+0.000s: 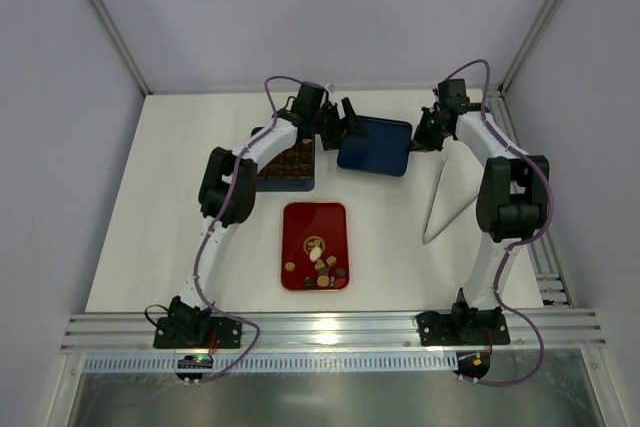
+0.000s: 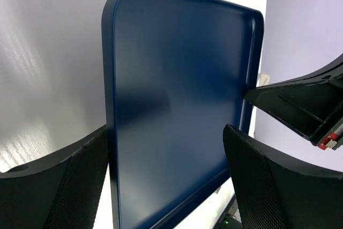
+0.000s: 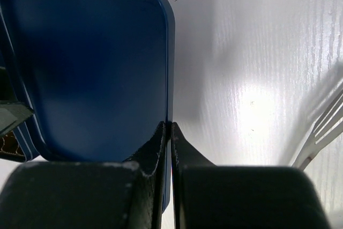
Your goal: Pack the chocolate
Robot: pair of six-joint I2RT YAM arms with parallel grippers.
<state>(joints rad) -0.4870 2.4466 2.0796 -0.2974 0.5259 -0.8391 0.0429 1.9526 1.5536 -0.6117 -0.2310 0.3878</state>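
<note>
R gripper (image 3: 170, 127) clamped on thin rim of dark blue square lid (image 3: 91, 68); L gripper (image 2: 166, 132) wide apart astride lid, holding nothing. Chocolate (image 1: 322, 269) loose on red rect tray (image 1: 290, 217), lower centre of top view. Risk: edge pinch slips, lid twists/drops if L nudges it.

Bright overhead light glares off the white table (image 3: 257, 95).

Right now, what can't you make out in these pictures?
Box: top view, left arm covers part of it.
Chocolates: top view, too small to count.
White tongs: right wrist view, cut off at the edge.
Left gripper: left wrist view, unclear whether its fingers touch the lid.
</note>
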